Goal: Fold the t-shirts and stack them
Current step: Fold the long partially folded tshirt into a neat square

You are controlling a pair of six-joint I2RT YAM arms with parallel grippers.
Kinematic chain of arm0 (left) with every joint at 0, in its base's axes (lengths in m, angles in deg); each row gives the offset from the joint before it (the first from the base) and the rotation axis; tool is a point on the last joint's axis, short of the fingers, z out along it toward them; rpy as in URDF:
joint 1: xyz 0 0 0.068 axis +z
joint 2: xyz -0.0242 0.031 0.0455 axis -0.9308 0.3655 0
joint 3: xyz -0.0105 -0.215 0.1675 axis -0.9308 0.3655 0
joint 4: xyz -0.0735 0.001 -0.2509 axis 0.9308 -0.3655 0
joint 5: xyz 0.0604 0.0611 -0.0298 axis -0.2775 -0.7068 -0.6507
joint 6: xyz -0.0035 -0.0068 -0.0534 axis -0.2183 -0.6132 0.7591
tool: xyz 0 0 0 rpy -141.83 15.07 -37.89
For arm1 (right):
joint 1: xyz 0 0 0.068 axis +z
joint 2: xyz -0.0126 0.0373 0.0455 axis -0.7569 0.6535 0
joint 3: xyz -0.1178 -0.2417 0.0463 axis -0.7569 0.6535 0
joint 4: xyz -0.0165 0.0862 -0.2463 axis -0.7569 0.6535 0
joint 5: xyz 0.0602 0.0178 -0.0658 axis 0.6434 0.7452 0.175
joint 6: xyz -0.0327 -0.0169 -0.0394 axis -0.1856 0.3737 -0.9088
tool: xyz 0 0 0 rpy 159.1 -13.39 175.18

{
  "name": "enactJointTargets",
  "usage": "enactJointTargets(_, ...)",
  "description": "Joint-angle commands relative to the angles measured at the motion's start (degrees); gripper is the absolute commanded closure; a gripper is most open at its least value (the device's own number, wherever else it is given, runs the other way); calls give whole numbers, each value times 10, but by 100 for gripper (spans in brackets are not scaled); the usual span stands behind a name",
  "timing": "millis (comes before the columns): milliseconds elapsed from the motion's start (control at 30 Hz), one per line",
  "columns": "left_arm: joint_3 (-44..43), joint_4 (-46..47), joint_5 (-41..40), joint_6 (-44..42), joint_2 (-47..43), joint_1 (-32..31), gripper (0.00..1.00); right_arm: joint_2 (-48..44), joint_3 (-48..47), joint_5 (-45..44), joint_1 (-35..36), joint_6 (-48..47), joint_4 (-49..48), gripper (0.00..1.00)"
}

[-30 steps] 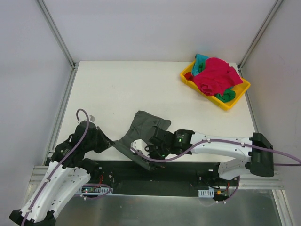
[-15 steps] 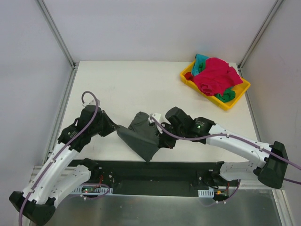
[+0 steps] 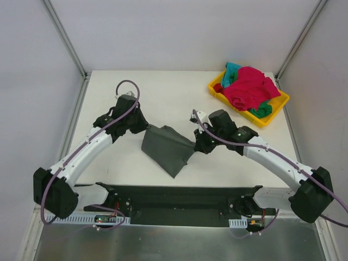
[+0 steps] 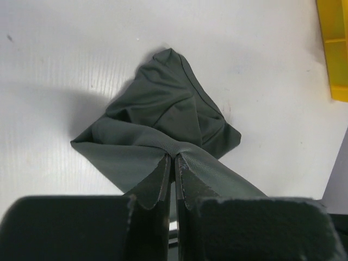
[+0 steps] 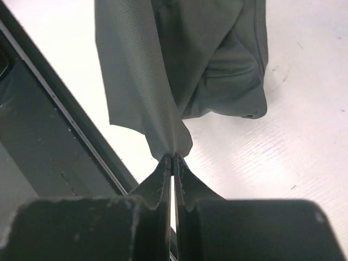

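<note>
Left wrist view: left gripper (image 4: 173,163) pressed together, pinching an edge of the dark olive-grey t-shirt (image 4: 163,117). Same for the right gripper (image 5: 173,159), clamped on another edge. Cloth spans between them, slack lying mid-table (image 3: 163,92). Far right corner: yellow tray (image 3: 273,116) holds magenta-red shirt (image 3: 247,89), teal shirt (image 3: 232,69), green shirt (image 3: 262,110), heaped unfolded.

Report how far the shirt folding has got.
Done: nothing is folded or stacked yet. In hand: the grey shirt, bunched, is pinched at opposite edges by the left gripper and right gripper. Left: fold it, then the red shirt, teal shirt and green shirt heaped in the tray.
</note>
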Motion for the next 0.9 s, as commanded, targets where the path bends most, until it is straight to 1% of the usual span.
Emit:
enactJointTargets(0,-61,40,-26,-53,94,2,100,22,15,7,-35,19,-7,99)
enactJointTargets(167,-130,39,-21,-73,217,3,100,67,16,-17,-63,36,-37,100)
enactJointTargets(267,-165,39,-8,-78,285,5,100,96,15,-25,-79,57,-65,97)
enactJointTargets(333,-187,38,3,-83,319,6,100,119,6,-33,-85,68,-68,96)
enactJointTargets(367,-197,38,5,-88,333,6,97,130,2,-36,-88,73,-71,95)
enactJointTargets(400,-204,39,2,-88,346,6,96,142,1,-41,-89,78,-77,93)
enactJointTargets(467,-214,39,-6,-88,364,7,95,159,-6,-55,-95,85,-91,92)
enactJointTargets(500,-220,39,-9,-89,372,8,87,168,-10,-63,-101,88,-94,91)
enactJointTargets(533,-226,38,-10,-93,379,8,77,176,-17,-78,-104,93,-96,82)
enactJointTargets(567,-229,38,-7,-94,384,10,62,182,-23,-92,-107,97,-96,75)
enactJointTargets(600,-234,38,-2,-95,388,11,46,184,-30,-104,-108,97,-94,74)
enactJointTargets(633,-238,38,4,-96,389,12,29,184,-36,-111,-108,97,-94,65)
enactJointTargets(667,-240,38,5,-96,388,12,12,181,-41,-109,-110,97,-92,50)
enactJointTargets(700,-242,38,27,-99,385,12,1,176,-44,-102,-110,98,-90,33)
enactJointTargets(767,-238,38,51,-97,372,12,1,156,-40,-90,-109,110,-88,4)
enactJointTargets(867,-218,38,77,-94,337,10,1,114,-16,-60,-107,138,-89,4)
